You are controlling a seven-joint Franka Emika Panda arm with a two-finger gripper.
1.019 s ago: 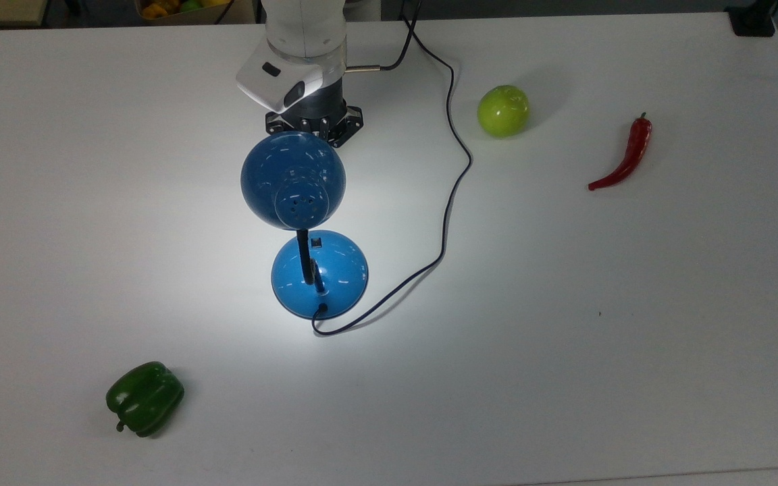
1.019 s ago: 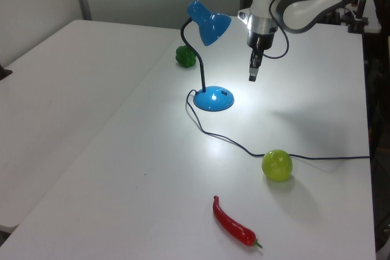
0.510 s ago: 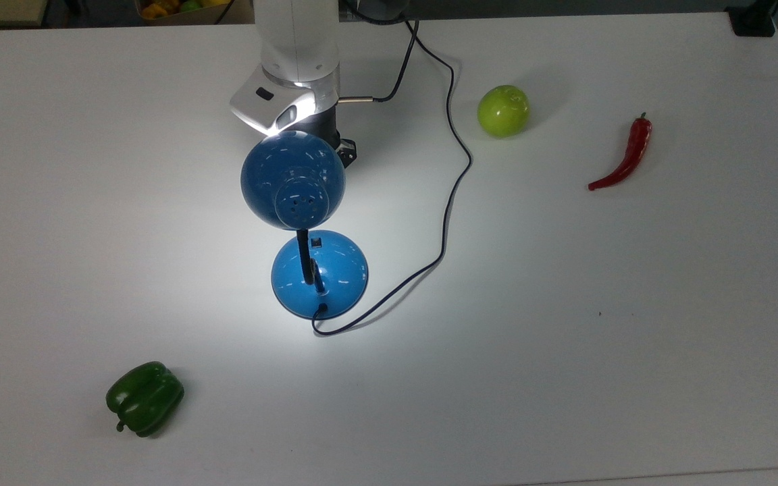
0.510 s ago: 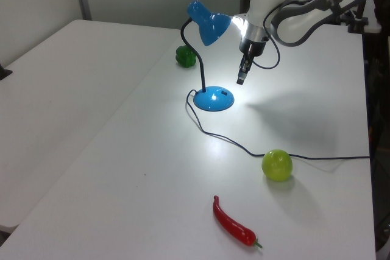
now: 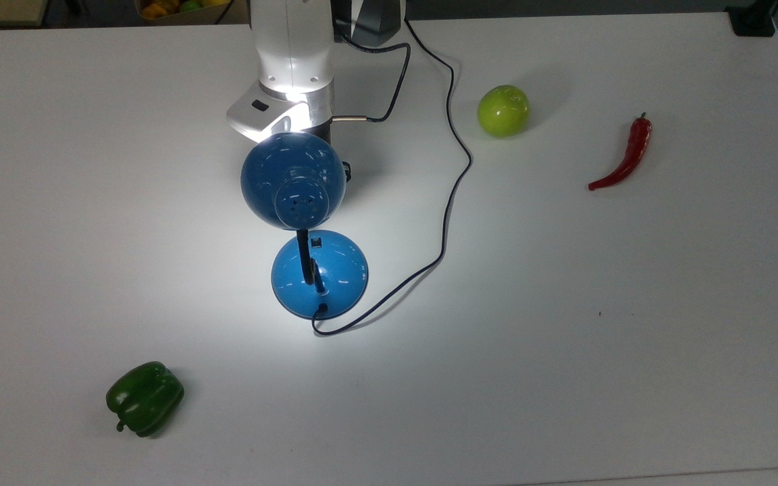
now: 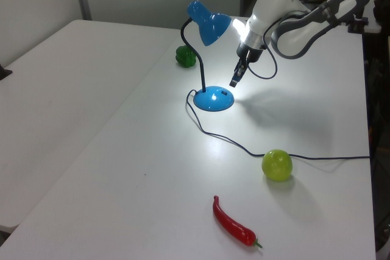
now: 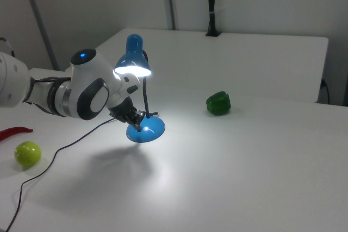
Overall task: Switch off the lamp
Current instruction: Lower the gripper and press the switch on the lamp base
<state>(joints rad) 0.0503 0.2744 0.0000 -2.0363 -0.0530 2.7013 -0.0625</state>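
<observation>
The glossy blue desk lamp with its round vented dome shade, black neck and round blue base stands lit near the middle of the white tabletop, its thin black cord trailing toward the top view's far edge. The arm's dark two-finger hand hangs tilted just above the base's rim under the glowing shade; its fingers are shut on nothing. A green apple and a red chili pepper lie toward the top view's right edge, and a green bell pepper toward its near left corner.
</observation>
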